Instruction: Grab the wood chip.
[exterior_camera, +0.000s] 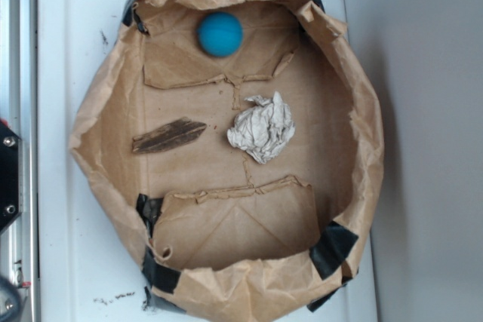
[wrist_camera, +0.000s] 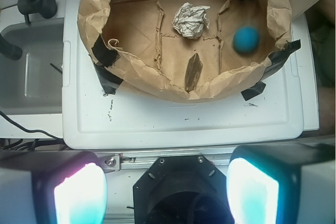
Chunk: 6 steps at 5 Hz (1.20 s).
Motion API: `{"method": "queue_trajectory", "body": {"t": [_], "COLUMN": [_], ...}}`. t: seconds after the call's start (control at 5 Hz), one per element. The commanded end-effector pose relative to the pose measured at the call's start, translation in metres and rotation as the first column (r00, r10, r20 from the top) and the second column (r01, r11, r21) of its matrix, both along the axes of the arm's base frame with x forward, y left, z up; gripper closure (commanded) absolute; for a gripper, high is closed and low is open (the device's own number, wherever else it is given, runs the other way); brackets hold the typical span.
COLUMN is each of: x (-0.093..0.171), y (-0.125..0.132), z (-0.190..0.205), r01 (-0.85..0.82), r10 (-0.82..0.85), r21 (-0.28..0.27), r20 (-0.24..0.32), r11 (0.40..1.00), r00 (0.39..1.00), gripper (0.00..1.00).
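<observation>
The wood chip (exterior_camera: pixel 169 136) is a flat dark brown sliver lying on the floor of a brown paper-bag basin (exterior_camera: pixel 362 133), left of centre. It also shows in the wrist view (wrist_camera: pixel 193 71), near the basin's closest wall. My gripper (wrist_camera: pixel 167 190) is open, its two fingers spread wide at the bottom of the wrist view, with nothing between them. It hangs high above the robot's base, well short of the basin and the chip. The gripper is not in the exterior view.
A crumpled whitish paper wad (exterior_camera: pixel 262 128) lies right of the chip, and a blue ball (exterior_camera: pixel 220 33) sits at the basin's far end. The basin stands on a white plastic lid (exterior_camera: pixel 75 186), its raised walls held with black tape (exterior_camera: pixel 332 250). A sink (wrist_camera: pixel 29 72) is at the left.
</observation>
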State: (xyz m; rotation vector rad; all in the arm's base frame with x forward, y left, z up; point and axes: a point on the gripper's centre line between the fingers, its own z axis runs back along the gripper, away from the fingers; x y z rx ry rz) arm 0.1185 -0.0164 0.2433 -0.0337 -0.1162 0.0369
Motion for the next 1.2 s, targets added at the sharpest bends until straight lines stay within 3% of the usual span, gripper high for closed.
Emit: {"method": "queue_trajectory", "body": {"t": [0.0, 0.2, 0.4, 0.6, 1.0], "x": [0.000, 0.050, 0.099, 0.136, 0.136], "y": [0.000, 0.020, 0.032, 0.030, 0.030], "z": [0.000, -0.005, -0.018, -0.018, -0.018], "r01": [0.000, -0.056, -0.092, -0.115, -0.115], "r10": [0.000, 0.056, 0.092, 0.113, 0.113], "r21": [0.000, -0.035, -0.032, -0.057, -0.057], "r20": [0.000, -0.004, 0.001, -0.038, -0.038], "r11": [1.000, 0.998, 0.995, 0.992, 0.992], "r00": [1.000, 0.998, 0.996, 0.993, 0.993], "gripper": [0.00, 0.00, 0.00, 0.00, 0.00]}}
